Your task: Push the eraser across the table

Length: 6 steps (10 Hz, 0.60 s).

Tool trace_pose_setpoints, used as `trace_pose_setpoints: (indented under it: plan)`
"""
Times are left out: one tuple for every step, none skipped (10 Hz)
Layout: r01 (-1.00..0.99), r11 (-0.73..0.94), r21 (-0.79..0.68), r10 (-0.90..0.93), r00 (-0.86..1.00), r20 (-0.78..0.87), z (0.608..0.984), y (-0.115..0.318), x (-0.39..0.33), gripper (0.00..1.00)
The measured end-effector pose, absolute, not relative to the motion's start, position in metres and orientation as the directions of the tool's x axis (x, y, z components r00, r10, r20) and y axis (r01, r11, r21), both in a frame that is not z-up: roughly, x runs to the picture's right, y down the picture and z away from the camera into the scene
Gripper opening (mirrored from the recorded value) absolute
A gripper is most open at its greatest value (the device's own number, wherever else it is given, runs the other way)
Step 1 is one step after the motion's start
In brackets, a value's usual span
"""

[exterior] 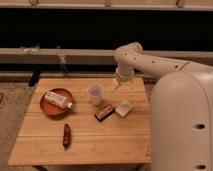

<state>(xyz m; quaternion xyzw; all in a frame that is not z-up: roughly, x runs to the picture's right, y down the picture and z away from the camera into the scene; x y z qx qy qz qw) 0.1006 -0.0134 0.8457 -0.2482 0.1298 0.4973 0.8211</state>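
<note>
Dark wall behind with a pale ledge running across it, and in front the bamboo table (110,145) with its slatted top. We see the gripper (116,85) hanging off the white arm (150,62) over the far right part of the table, apart from every object. How wide it stands open we cannot tell, and we see nothing in its hold.

The eraser (104,113), dark with a reddish stripe, lies flat near mid-table, nearer the camera than the gripper and slightly to its left in view. It sits at an angle to the slats. Just beside it, almost straight below the gripper in view, is the pale pad (124,107). The white cup (95,94) stands left of the gripper, close by. Well off to the left is the red-brown plate (48,108) with a white item (56,99) on it. The dark-red knife-like object (66,136) lies toward the near edge, far from the gripper.

Progress: we judge the push not yet begun, since there is no contact with the eraser. What is left is to come down beside the eraser, meet its side and slide it over the top, keeping clear of the pad and the cup.
</note>
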Motion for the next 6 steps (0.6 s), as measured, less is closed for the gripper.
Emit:
trace_pose_setpoints:
  plan:
    - [-0.881, 0.383, -0.279, 0.752, 0.472, -0.46, 0.846, -0.013, 0.1, 0.8]
    - [-0.881, 0.383, -0.278, 0.752, 0.472, -0.461, 0.846, -0.014, 0.1, 0.8]
    - [-0.875, 0.405, -0.266, 0.741, 0.484, -0.465, 0.85, -0.014, 0.102, 0.8]
    - [-0.871, 0.416, -0.264, 0.732, 0.492, -0.471, 0.856, -0.011, 0.097, 0.8]
    - [-0.862, 0.435, -0.261, 0.718, 0.507, -0.477, 0.866, -0.006, 0.091, 0.8]
    - [-0.857, 0.446, -0.257, 0.708, 0.514, -0.484, 0.872, -0.002, 0.091, 0.8]
